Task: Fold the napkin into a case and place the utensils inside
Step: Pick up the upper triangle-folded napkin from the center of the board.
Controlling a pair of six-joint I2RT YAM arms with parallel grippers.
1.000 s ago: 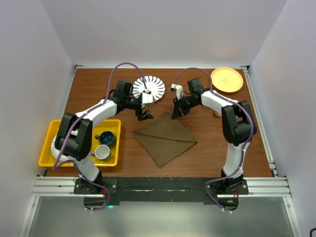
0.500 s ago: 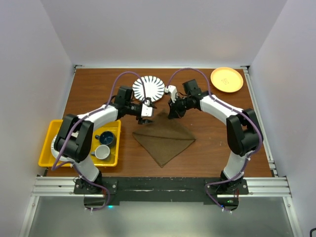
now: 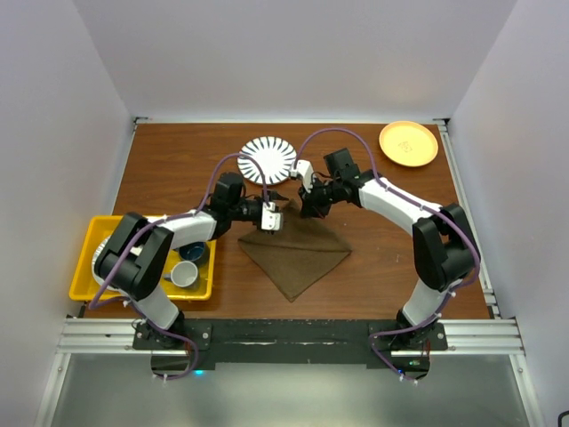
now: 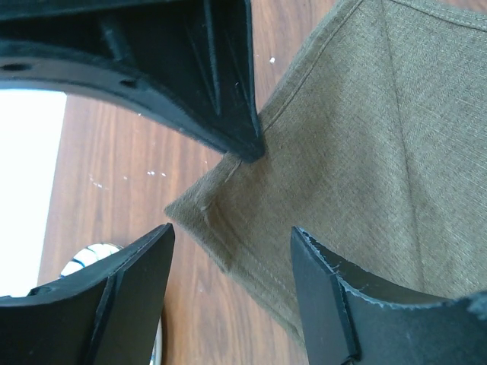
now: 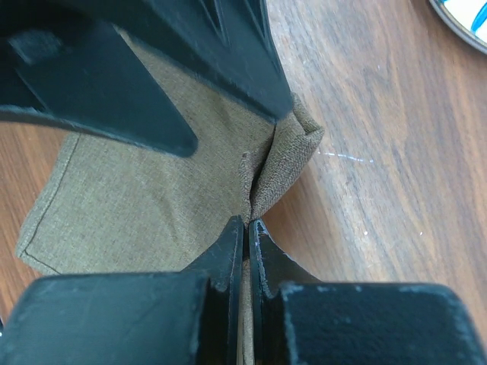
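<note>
A: Where is the olive-brown cloth napkin (image 3: 298, 249)?
B: On the brown wooden table (image 3: 178, 160). The right gripper (image 5: 247, 224) pinches its far corner; the left gripper (image 4: 232, 243), jaws apart, straddles the same corner.

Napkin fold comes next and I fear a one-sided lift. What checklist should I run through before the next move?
1. Right end effector shut on a napkin corner: ok.
2. Left end effector gripping that same corner: not ok. It is open and only straddles the edge.
3. Rest of napkin flat on table: ok.
4. Striped plate apart from napkin: ok.
5. Utensils located: cannot tell, none in view.
</note>
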